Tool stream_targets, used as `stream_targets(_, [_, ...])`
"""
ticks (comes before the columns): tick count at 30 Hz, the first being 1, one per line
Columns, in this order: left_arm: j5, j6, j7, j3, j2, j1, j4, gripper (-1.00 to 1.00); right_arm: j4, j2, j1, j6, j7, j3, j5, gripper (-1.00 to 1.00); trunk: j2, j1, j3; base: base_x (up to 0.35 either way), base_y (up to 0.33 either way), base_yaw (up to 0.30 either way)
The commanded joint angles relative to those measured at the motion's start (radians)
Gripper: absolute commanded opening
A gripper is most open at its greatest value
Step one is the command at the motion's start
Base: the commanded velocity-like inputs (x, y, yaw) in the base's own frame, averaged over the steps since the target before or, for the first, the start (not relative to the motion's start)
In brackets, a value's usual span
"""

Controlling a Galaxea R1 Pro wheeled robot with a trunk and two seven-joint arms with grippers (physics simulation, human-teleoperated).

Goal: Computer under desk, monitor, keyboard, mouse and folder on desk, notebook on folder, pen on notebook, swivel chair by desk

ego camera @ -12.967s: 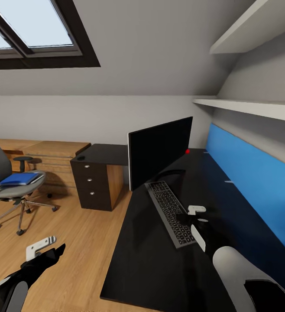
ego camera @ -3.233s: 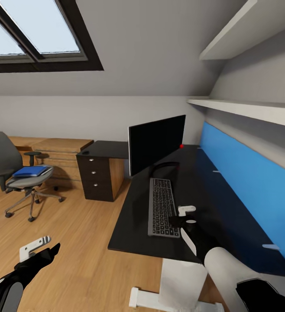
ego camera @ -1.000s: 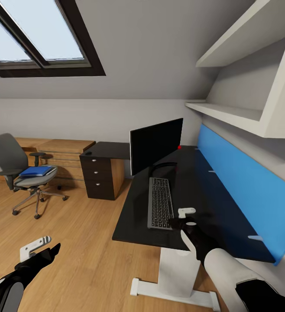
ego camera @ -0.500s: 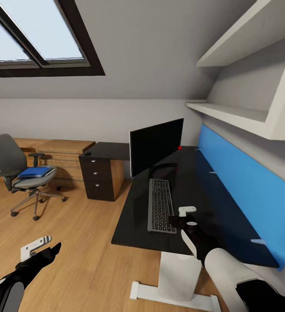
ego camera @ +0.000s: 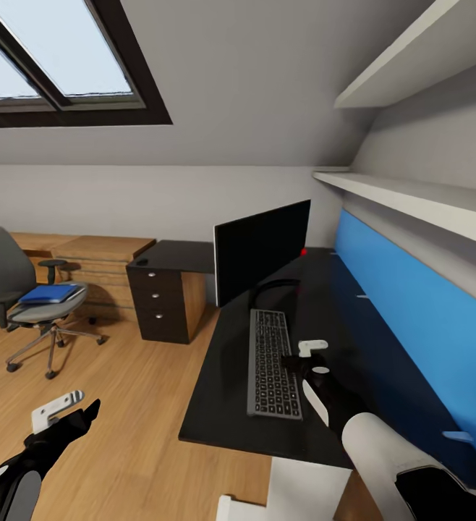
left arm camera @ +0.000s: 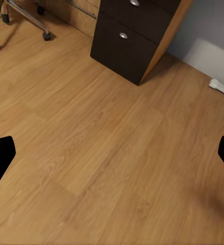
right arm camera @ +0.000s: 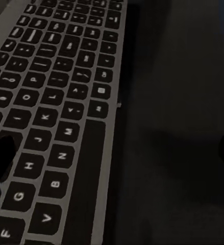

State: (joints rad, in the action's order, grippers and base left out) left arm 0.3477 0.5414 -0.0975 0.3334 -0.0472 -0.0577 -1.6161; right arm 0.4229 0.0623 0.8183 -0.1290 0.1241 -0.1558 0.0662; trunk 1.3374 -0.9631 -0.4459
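Observation:
The monitor (ego camera: 261,250) stands on the black desk (ego camera: 354,318), screen dark. In front of it the keyboard (ego camera: 273,362) lies flat and lengthwise. My right gripper (ego camera: 302,356) hovers open just beside the keyboard's right edge; the right wrist view shows the keys (right arm camera: 50,117) and bare desktop (right arm camera: 178,153) under the open right gripper (right arm camera: 112,153). Low over the wood floor, my left gripper (ego camera: 61,410) is open and empty, as the left gripper (left arm camera: 112,153) confirms. The swivel chair (ego camera: 10,278) stands far left with the blue folder (ego camera: 48,293) on its seat. Computer, mouse, notebook and pen are out of view.
A black drawer unit (ego camera: 162,304) with silver knobs ends the desk's left wing; a small dark object (ego camera: 142,262) sits on top. Light-wood cabinets (ego camera: 100,253) line the back wall. A blue panel (ego camera: 419,318) backs the desk, white shelves (ego camera: 411,192) above. Open floor (left arm camera: 106,132) lies between chair and desk.
The whole view has shifted: the desk and keyboard now look nearer and the chair sits further left. Both arms hold the same pose and the keyboard has not moved on the desk.

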Motion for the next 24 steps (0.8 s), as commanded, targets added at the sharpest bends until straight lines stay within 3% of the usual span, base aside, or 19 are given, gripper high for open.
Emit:
stream_targets(1, [0.010, 0.005, -0.008, -0.001, 0.000, -0.001, -0.001, 1.00, 0.002, -0.001, 0.001, -0.006, 0.008, -0.008, 0.007, 1.00, 0.001, -0.001, -0.001, 0.318, 0.000, 0.000])
stream_targets(17, [0.008, 0.005, -0.008, -0.002, 0.000, -0.001, 0.000, 1.00, 0.001, -0.008, -0.001, -0.006, 0.008, -0.006, 0.006, 1.00, 0.001, -0.001, -0.001, 0.317, 0.000, 0.000])
stream_targets(24, [0.008, 0.008, -0.008, -0.003, 0.000, -0.001, 0.001, 1.00, 0.000, -0.017, 0.000, -0.006, 0.008, 0.006, 0.007, 1.00, 0.001, -0.001, -0.001, 0.147, 0.000, 0.000])
